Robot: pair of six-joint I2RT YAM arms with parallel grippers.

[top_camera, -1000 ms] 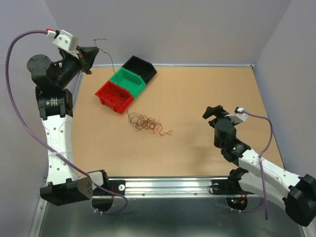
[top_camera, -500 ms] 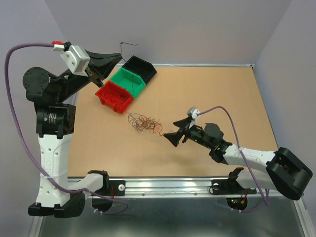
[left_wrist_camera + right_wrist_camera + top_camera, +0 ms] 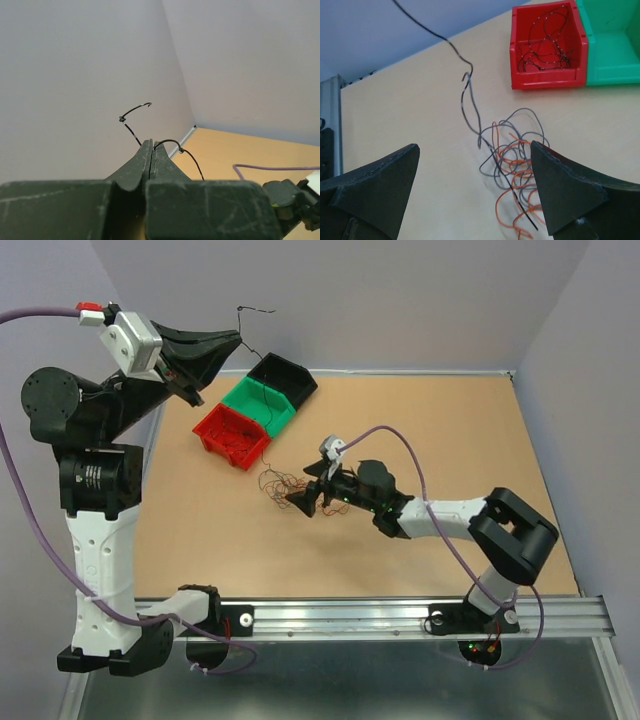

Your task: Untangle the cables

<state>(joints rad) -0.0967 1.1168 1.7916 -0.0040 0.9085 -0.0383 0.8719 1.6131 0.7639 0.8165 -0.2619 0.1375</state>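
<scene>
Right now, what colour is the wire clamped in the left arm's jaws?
Black; the wire shows best in the left wrist view, against the pale wall.

The cables lie in a loose orange-and-dark tangle — one dark strand rising out of it

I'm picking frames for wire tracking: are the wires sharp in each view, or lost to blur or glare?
Top external: even light, no glare, but the tangle is tiny and partly behind the right gripper. Left wrist: the black wire is crisp against the plain wall. Right wrist: the tangle is somewhat smeared by motion, while the near fingers are dark and crisp-edged.
</scene>
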